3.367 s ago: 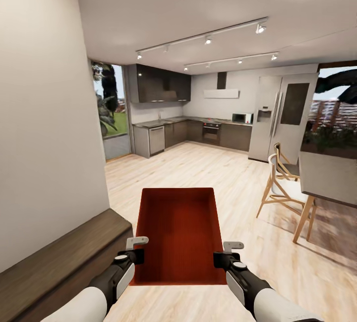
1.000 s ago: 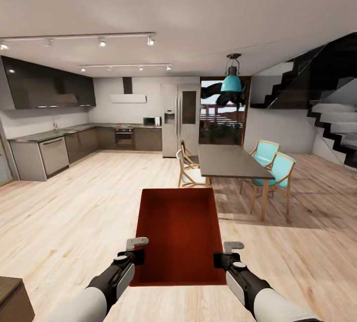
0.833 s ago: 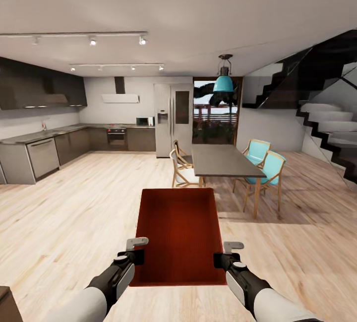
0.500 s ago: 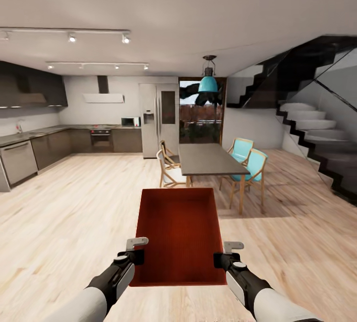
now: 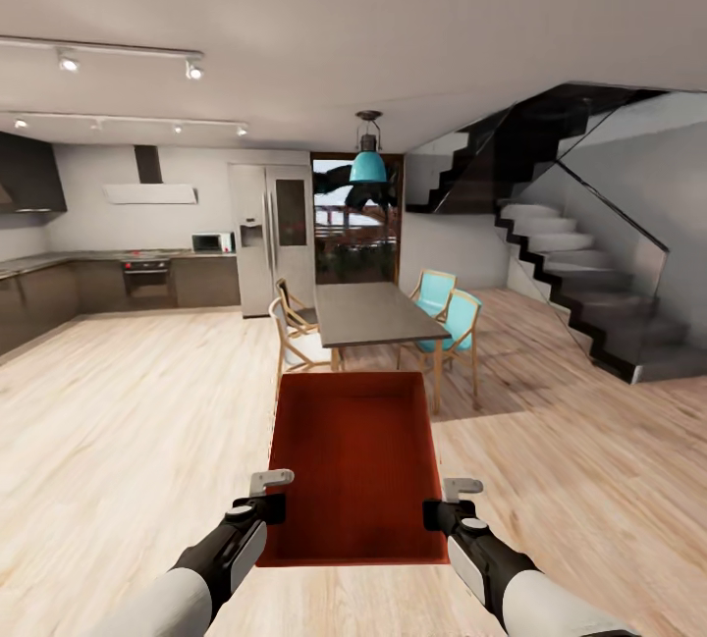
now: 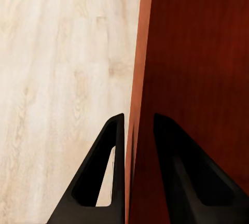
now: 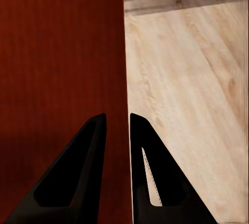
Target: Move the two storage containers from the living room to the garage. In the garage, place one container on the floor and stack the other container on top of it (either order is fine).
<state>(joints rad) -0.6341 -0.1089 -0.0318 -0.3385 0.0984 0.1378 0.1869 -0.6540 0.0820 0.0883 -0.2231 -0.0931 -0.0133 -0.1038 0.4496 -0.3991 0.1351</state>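
— Where's the storage container?
— Held out front above the wood floor, left gripper and right gripper jaws each clenched on a side wall.
— Sturdy?
— Looks stiff and light (thin walls, probably slippery).

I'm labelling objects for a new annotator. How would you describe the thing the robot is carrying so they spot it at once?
Start at the dark dining table mid-room, then drop to the robot's two arms. Between them, above the wood floor, is the storage container, each long wall pinched by an end effector, left and right. Nothing else is orange-red.
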